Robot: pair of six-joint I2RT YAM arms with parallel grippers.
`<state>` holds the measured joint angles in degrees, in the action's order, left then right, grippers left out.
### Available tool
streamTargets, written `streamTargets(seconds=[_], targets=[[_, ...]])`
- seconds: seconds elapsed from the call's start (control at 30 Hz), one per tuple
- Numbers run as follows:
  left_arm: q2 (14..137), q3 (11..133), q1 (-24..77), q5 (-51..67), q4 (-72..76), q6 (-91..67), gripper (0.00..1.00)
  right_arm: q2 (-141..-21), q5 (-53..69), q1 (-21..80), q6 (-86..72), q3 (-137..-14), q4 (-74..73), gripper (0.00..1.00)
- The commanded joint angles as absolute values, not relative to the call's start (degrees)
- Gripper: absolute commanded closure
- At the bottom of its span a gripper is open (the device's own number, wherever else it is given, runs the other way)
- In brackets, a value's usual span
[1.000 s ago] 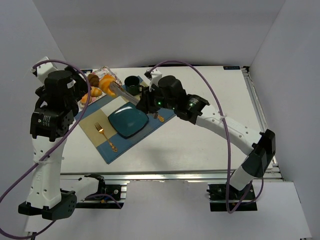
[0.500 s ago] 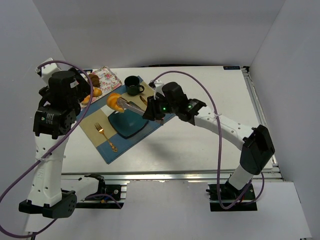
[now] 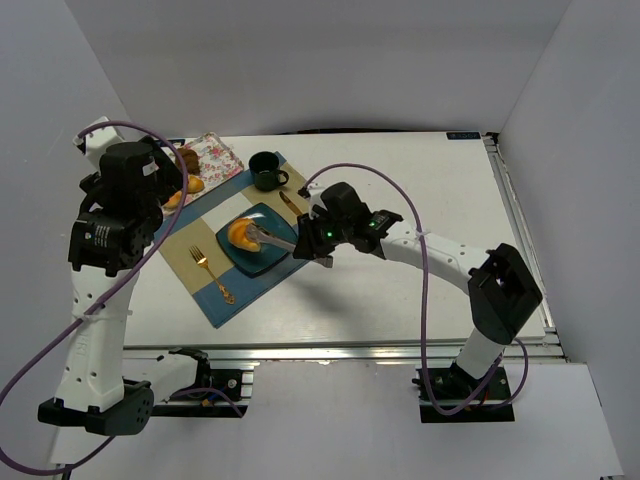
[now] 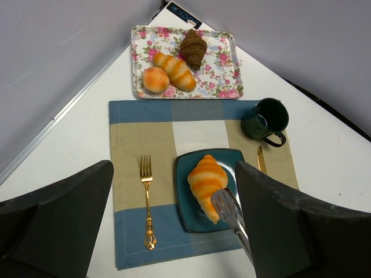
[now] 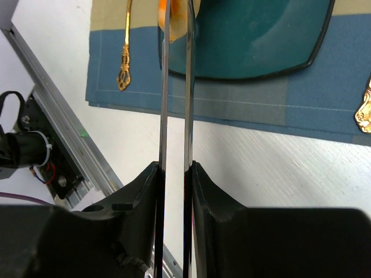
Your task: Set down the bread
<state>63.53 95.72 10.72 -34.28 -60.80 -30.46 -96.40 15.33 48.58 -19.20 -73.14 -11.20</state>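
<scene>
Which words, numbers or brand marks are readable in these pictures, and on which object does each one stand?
No text is readable with certainty.
Dark sticker at the far edge of the table, left wrist view: white characters, too blurred to read.
Blue label at the table's far edge, top view: too small to read.

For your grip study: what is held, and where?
The right gripper squeezes the tongs mid-arm; their tips pinch the croissant at its end. The left gripper holds nothing.
</scene>
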Motion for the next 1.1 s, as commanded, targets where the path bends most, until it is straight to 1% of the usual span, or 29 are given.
streamTargets(seconds=[0.0,0.17,0.33,0.43,0.6,0.63,0.93,1.07], targets=[[63.10,95.10,10.72,-34.80,-60.38,-30.06,0.03,-95.18,15.30,48.25,-17.75,-72.16,-7.03,1.00],[63.19,95.01,10.72,-34.98,-60.38,-29.79,0.03,-95.80,15.38,48.16,-17.40,-70.84,-6.94,1.00],[63.19,94.66,10.72,-34.98,-60.12,-29.79,0.03,-95.45,14.94,48.16,-17.14,-69.35,-6.94,0.94],[62.76,94.13,10.72,-35.07,-60.03,-29.88,0.03,-95.62,14.94,48.25,-17.05,-68.91,-7.12,0.83],[62.49,93.69,10.72,-34.72,-59.94,-29.97,0.03,-95.10,13.80,48.25,-16.70,-68.29,-7.38,0.70],[62.32,93.69,10.72,-34.80,-59.77,-29.97,0.03,-94.84,13.89,48.25,-16.61,-68.20,-7.47,0.66],[62.31,93.60,10.72,-34.63,-59.59,-29.97,0.03,-93.60,13.62,48.25,-16.87,-68.38,-7.65,0.48],[62.23,93.60,10.72,-34.63,-59.59,-29.97,0.03,-92.73,13.01,48.25,-17.14,-68.90,-8.08,0.45]])
